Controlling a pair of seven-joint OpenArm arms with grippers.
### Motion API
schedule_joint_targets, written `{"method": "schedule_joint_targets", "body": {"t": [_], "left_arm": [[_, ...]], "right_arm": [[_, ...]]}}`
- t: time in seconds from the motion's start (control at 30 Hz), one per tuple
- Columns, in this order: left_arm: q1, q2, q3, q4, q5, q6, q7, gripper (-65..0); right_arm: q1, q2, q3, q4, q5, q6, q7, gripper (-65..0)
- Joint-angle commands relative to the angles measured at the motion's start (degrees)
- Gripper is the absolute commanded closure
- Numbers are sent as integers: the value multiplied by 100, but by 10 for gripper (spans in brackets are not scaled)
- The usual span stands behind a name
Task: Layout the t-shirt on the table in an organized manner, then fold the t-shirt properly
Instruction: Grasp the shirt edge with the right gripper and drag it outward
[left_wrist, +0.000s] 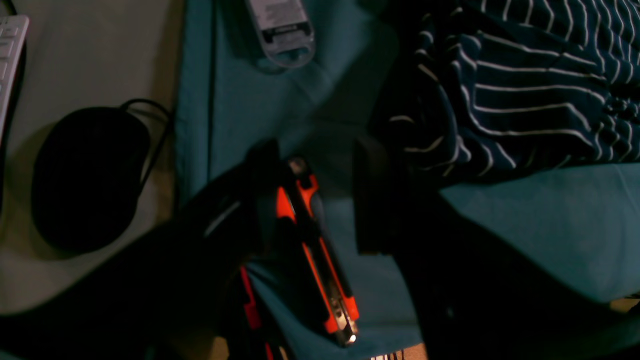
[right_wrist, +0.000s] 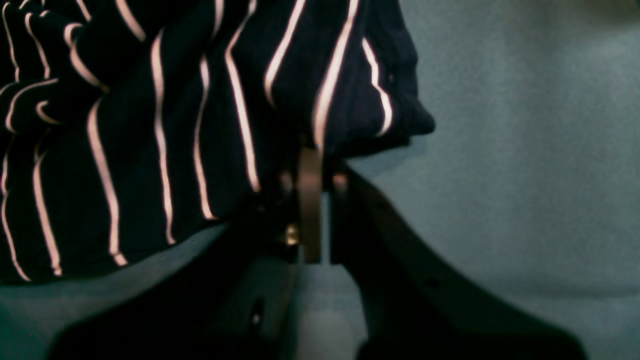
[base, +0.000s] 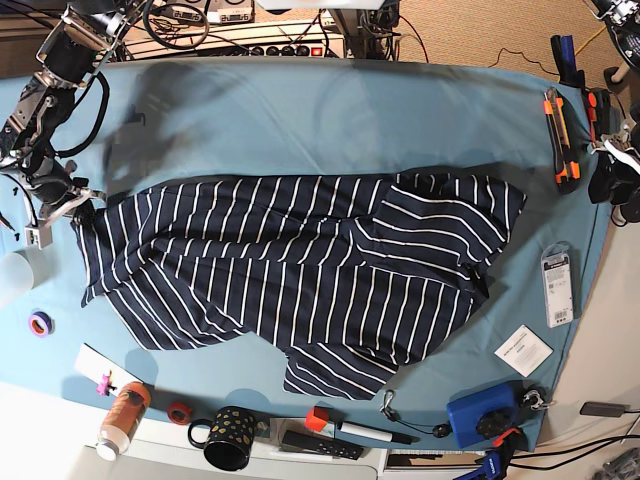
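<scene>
Two grippers — right gripper (right_wrist: 310, 165) clenched on the t-shirt (base: 300, 270) edge; left gripper (left_wrist: 320, 195) parted, empty, its fingertips lost in shadow over the table (base: 300, 110).

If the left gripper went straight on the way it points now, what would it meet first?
Probably the table cloth just ahead of the left gripper, whose jaws stand apart with nothing between them. Farther along lies a clear plastic package. The t-shirt lies off to the side. Depth is hard to judge.
</scene>
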Motion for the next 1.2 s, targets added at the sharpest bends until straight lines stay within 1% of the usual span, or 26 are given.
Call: {"method": "schedule_joint_targets", "body": {"t": [0.0, 0.13, 0.17, 0.23, 0.3, 0.33, 0.4, 0.47, 0.5, 0.53, 0.6, 0.63, 0.67, 0.73, 0.77, 0.8, 0.87, 0.9, 0.93, 0.97, 1.0, 1.03, 1.07, 1.1, 1.13, 1.17], "left_arm": [[-24, -122, -35, 87, -109, 0, -109, -249], [-26, -122, -35, 87, -109, 0, -107, -249], [-24, -122, -35, 87, -109, 0, -107, -249], [-24, -122, -35, 87, -109, 0, -105, -249], [-24, -122, -37, 87, -105, 0, -103, -249], [-24, -122, -35, 87, -107, 0, -103, -249], [-24, -122, -35, 87, -107, 0, -103, -249], [-26, -122, -35, 87, -111, 0, -107, -249], [-26, -122, -35, 87, -114, 0, -109, -249], [-26, -122, -35, 87, -127, 0, -109, -249], [-24, -107, -35, 87, -199, 0, -105, -249], [-24, -107, -35, 87, -195, -2, -103, -249], [-24, -107, -35, 87, -197, 0, -105, -249], [-24, -107, -35, 87, -199, 0, -103, -249], [-22, -94, -35, 87, -199, 0, -103, -249], [-20, -92, -35, 87, -192, 0, -101, -249], [26, -94, -35, 87, -195, 0, -109, -249], [24, -92, -35, 87, -197, -2, -107, -249], [24, -94, -35, 87, -199, 0, -109, -249], [24, -94, -35, 87, -216, 0, -107, -249], [24, -92, -33, 87, -254, 0, -105, -249], [28, -92, -20, 87, -326, 0, -105, -249], [39, -92, -17, 87, -345, -2, -107, -249], [39, -92, -15, 87, -345, 0, -111, -249], [35, -94, -15, 83, -313, -2, -111, -249], [31, -92, -15, 83, -321, -2, -157, -249]], "right_arm": [[101, 142, 11, 72, 33, 15, 111, 0], [111, 146, 24, 87, -52, 13, 72, 0], [111, 153, 28, 122, 28, 15, -74, 0], [109, 157, 61, 341, 367, 17, -706, 0], [68, 155, 188, 765, 903, 22, -1399, 0], [20, 155, 304, 1049, 1169, 37, -1589, 0], [-81, 155, 623, 1670, 1521, 127, -1499, 0], [-109, 155, 901, 2033, 1543, 157, -935, 0], [-92, 175, 962, 2090, 1587, 144, -872, 0], [-79, 240, 960, 2129, 1792, 138, -1165, 0], [-85, 387, 955, 2243, 2677, 127, -2096, 0], [-85, 431, 988, 2326, 2962, 229, -2260, 0], [-92, 461, 1073, 2393, 3008, 246, -2090, 0], [-24, 442, 1394, 2424, 2973, 246, -1421, 0], [85, 415, 1565, 2424, 3042, 246, -1506, 0], [125, 424, 1663, 2424, 3281, 246, -1762, 0], [-50, 643, 1475, 2420, 4026, 246, -2303, 0], [-149, 778, 1311, 2420, 4037, 246, -2303, 0], [-175, 914, 1220, 2409, 3683, 246, -2288, 0], [-164, 986, 1235, 2387, 3095, 246, -1862, 0], [-83, 918, 1340, 2358, 2487, -20, -1458, 0], [28, 741, 1453, 2328, 2214, -363, -1379, 0], [31, 599, 1449, 2288, 2452, -260, -1585, 0], [-153, 636, 1198, 2245, 3064, 79, -2041, 0], [-365, 710, 807, 2223, 3571, 246, -2303, 0], [-518, 782, 431, 2221, 3620, 246, -2303, 0]]}}
